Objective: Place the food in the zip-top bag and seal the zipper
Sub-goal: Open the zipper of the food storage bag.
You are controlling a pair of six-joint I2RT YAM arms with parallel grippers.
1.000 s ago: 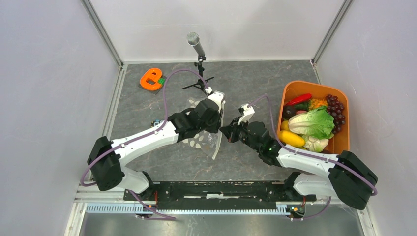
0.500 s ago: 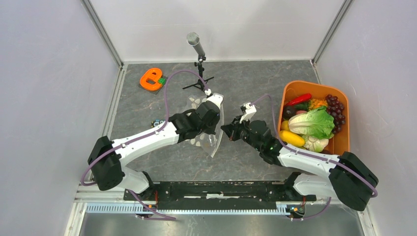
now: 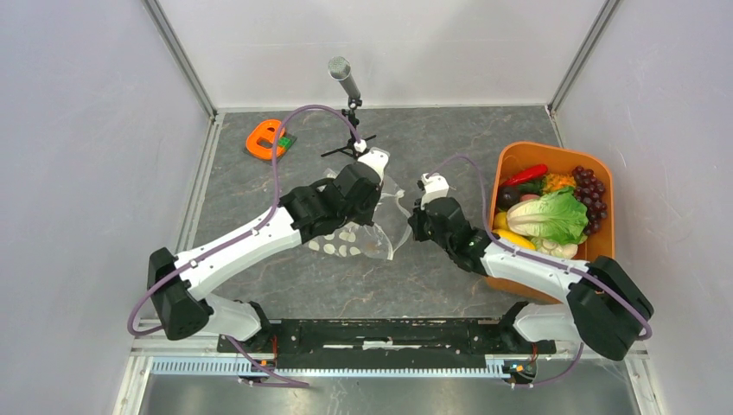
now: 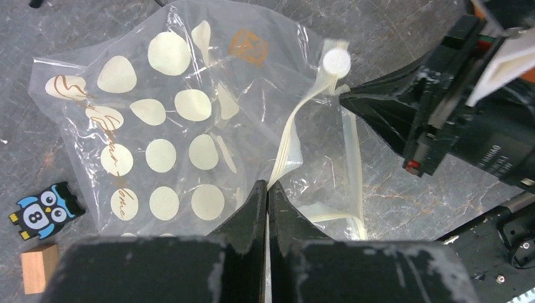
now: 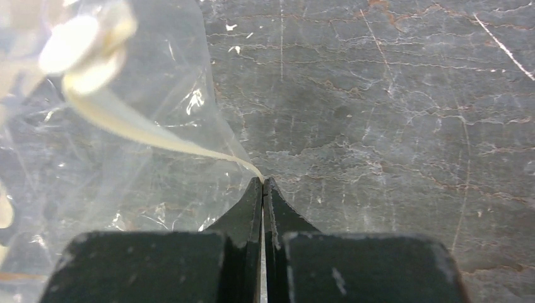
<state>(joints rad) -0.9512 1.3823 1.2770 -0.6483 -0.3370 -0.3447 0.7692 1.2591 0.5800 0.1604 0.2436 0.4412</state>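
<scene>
Both arms pushed forward, left tool (image 4: 266,189) and right tool (image 5: 262,183) each pinched shut on the zipper (image 4: 289,148) between them, opening the zip-top bag (image 4: 158,126); next one should probably fetch food (image 3: 553,216) beyond the right tool.

Zip-top bag (image 4: 189,95): clear thin film, glossy, heavily crinkled, with opaque cream dots printed on it. Zipper (image 4: 287,148): opaque off-white plastic strip, smooth, semi-gloss. Left gripper (image 4: 267,189) and right gripper (image 5: 263,183): matt black plastic, grainy texture, pale scuffing along the edges. Tabletop (image 5: 410,126): dark grey stone-look sheet with pale veining, smooth, low sheen. Tub (image 3: 519,149): smooth orange plastic, satin finish. Food (image 3: 553,216): moulded plastic, mostly shiny. Arm shells (image 3: 251,246): smooth white plastic with black joint housings. Small block (image 4: 39,270): bare light wood, unfinished look. Front rail (image 3: 216,366): ribbed bare metal. Walls (image 3: 86,173): flat matt white panels.
</scene>
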